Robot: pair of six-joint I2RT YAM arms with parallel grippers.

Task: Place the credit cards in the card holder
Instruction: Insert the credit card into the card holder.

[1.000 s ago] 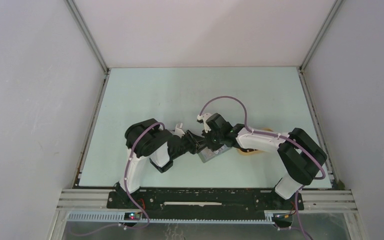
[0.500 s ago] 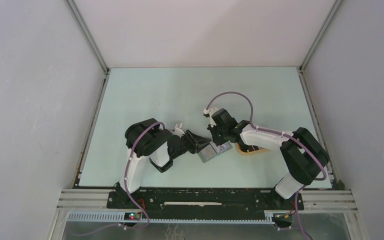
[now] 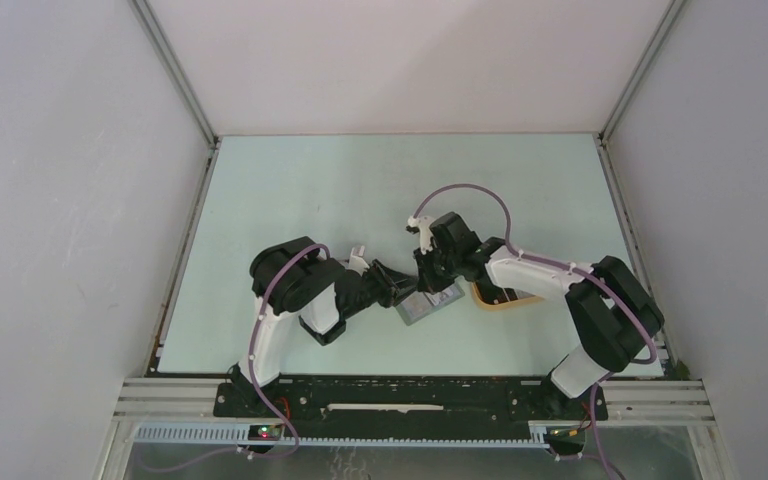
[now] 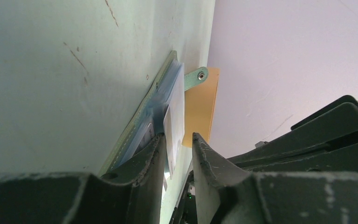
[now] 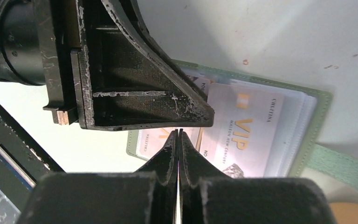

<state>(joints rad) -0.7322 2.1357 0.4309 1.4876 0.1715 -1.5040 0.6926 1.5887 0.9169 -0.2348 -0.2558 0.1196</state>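
We see wallet (image 3: 428, 305) open on table (image 3: 310, 190) beside tan tray (image 3: 505, 300) | left claw (image 4: 177, 149) part spread around pale card (image 4: 176, 112) at wallet, pinch unclear | right claw (image 5: 178, 140) pressed together over it

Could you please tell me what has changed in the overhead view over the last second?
The right arm's wrist shifted slightly to the right and farther out, carrying the right gripper with it and uncovering more of the tan tray. Its fingers stayed shut. The left gripper and the card holder did not move.
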